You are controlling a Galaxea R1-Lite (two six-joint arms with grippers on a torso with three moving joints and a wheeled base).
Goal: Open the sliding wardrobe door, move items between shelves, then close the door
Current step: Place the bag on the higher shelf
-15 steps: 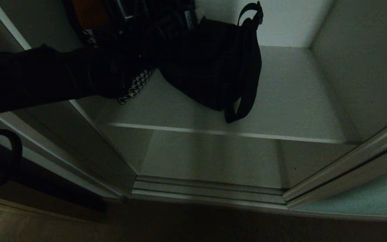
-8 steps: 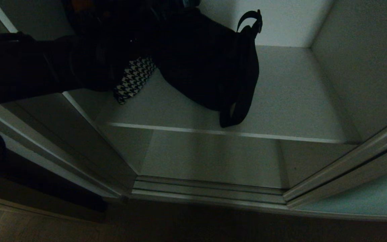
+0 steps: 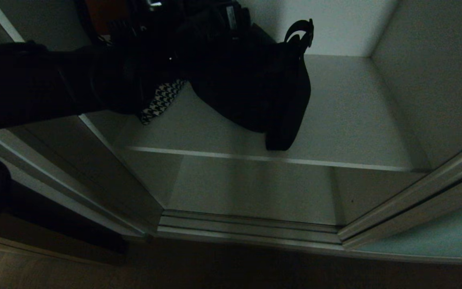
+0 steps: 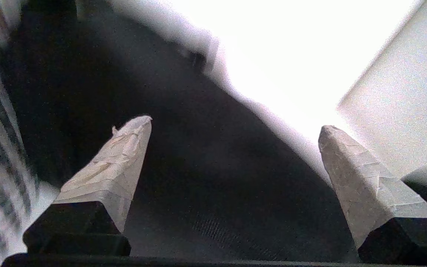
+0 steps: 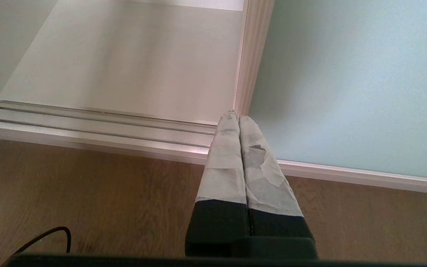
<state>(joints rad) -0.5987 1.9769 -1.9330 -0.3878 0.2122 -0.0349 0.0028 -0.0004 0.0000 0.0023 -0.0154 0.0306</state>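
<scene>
Two taped fingers (image 4: 119, 174) of my left gripper (image 4: 232, 126) stand wide apart, gripping nothing, right at the black bag (image 3: 255, 80). The bag rests on the upper shelf (image 3: 347, 116), near its front edge. I'd withdraw straight back from the bag, clear of its strap (image 3: 299, 30), so nothing snags.

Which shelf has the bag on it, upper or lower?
The upper pale grey shelf: the black fabric bag sits on it. The lower shelf beneath holds nothing visible.

head dim, shadowy | left wrist glare, perhaps defocused | right wrist clear
</scene>
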